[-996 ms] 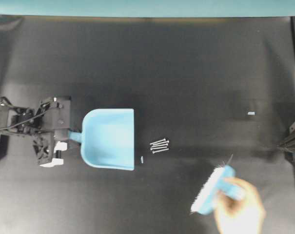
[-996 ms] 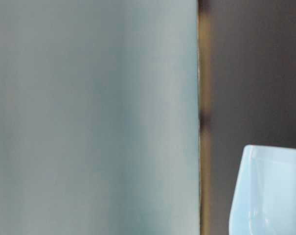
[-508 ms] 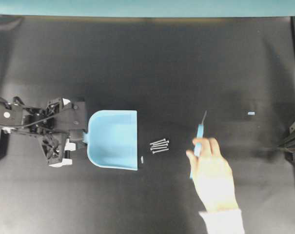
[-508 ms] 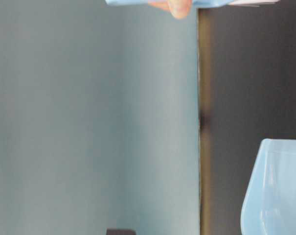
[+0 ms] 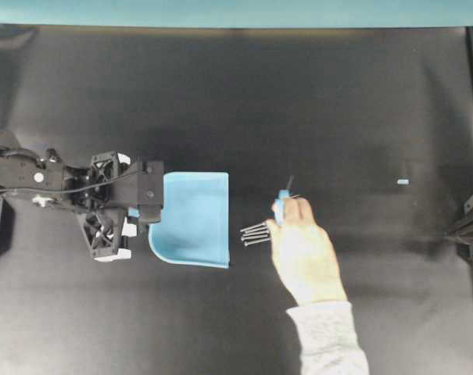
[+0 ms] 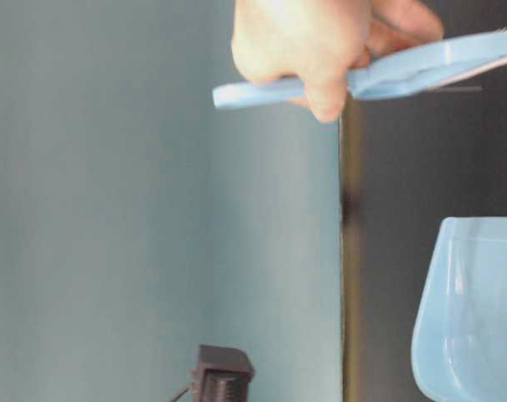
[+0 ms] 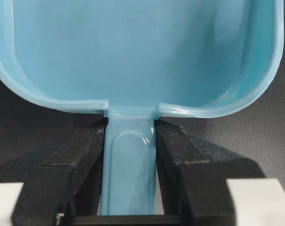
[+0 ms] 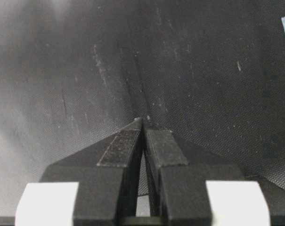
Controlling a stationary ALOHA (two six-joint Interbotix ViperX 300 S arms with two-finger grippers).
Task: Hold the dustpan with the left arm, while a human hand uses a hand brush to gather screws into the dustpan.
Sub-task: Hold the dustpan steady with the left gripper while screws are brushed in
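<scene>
From overhead, I have the left arm [image 5: 64, 183] reaching in from the left edge of the table [image 5: 338, 94], its gripper at the rounded back of the dustpan [image 5: 193, 219]. The pan's straight mouth faces right, toward the screws [image 5: 256, 233], which lie in a tight cluster just beside it. The human hand [image 5: 302, 250] sits just right of them, with the hand brush [image 5: 281, 205] poking out above the fingers. A tiny pale fleck [image 5: 403, 182] lies well apart to the right.

At table level I see the hand gripping the brush near the top of the frame, and the pan's mouth at the lower right.

My left wrist view shows the left gripper [image 7: 130, 155] with its jaws partly closed, both pads pressed against the thin handle.

The right wrist view shows the right gripper [image 8: 142, 141] shut on nothing, above bare table.

My worry: a hard sweep could shove the pan back or twist the thin handle between the pads. Screws could also catch on the mouth's lip or scatter past its corners.
</scene>
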